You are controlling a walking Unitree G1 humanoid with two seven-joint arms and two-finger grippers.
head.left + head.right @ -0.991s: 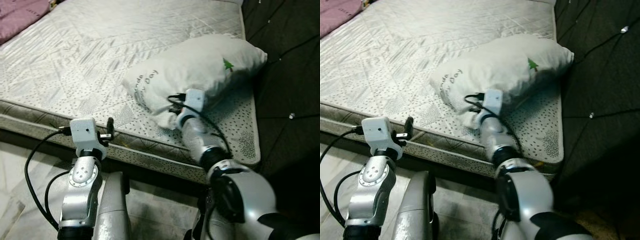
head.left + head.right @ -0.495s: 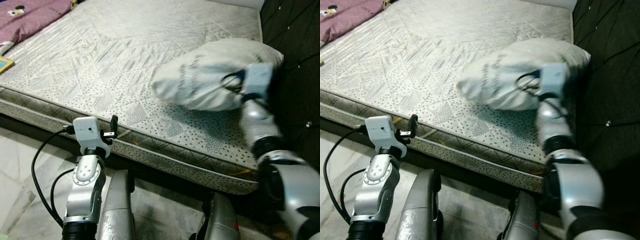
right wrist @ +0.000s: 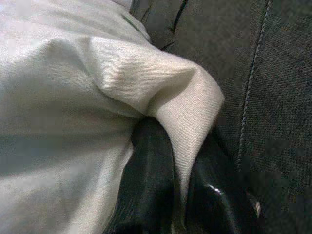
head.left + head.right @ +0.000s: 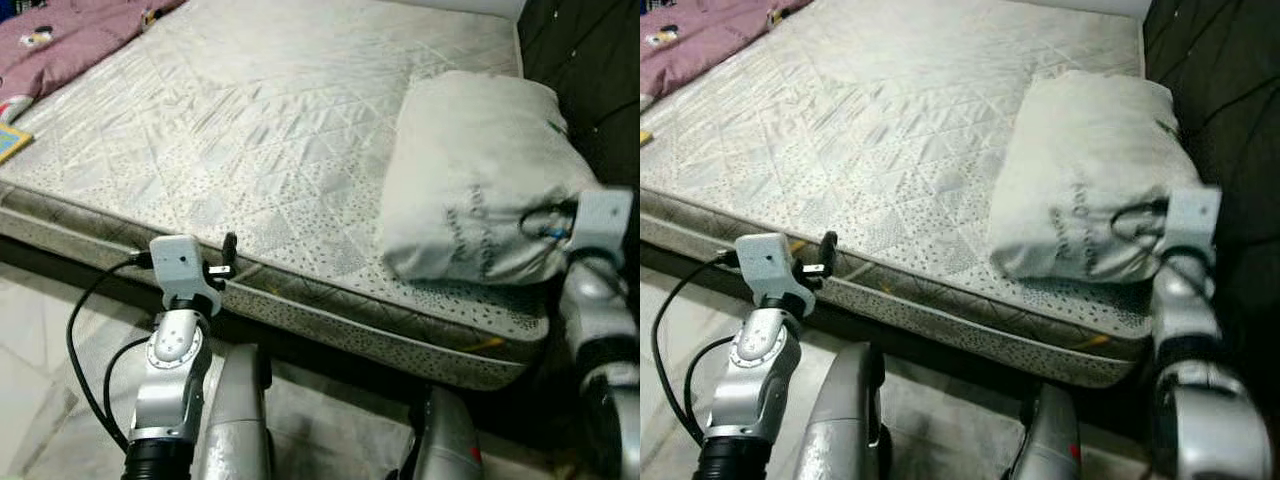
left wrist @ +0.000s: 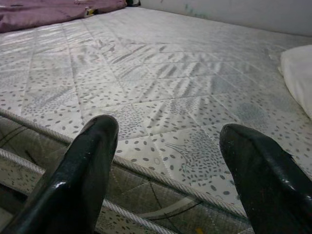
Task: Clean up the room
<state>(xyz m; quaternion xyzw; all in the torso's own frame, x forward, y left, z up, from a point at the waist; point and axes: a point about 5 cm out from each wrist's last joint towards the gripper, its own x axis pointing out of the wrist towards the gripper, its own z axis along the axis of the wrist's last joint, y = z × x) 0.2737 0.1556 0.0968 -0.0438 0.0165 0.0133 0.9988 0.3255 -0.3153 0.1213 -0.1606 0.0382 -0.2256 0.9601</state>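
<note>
Bare quilted mattress (image 4: 260,120), dark tufted headboard (image 4: 585,50) at right, pale tiled floor (image 4: 40,400), purple bedding (image 4: 70,30) far left.

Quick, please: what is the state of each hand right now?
Left hand: open, holding nothing, at the mattress edge.
Right hand: closed on a corner of the pillow.

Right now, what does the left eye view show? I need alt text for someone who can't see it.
The robot's right gripper pinches a corner of a white pillow lying on a bare quilted mattress beside a dark headboard. Its left gripper hovers open at the mattress's near edge.
</note>
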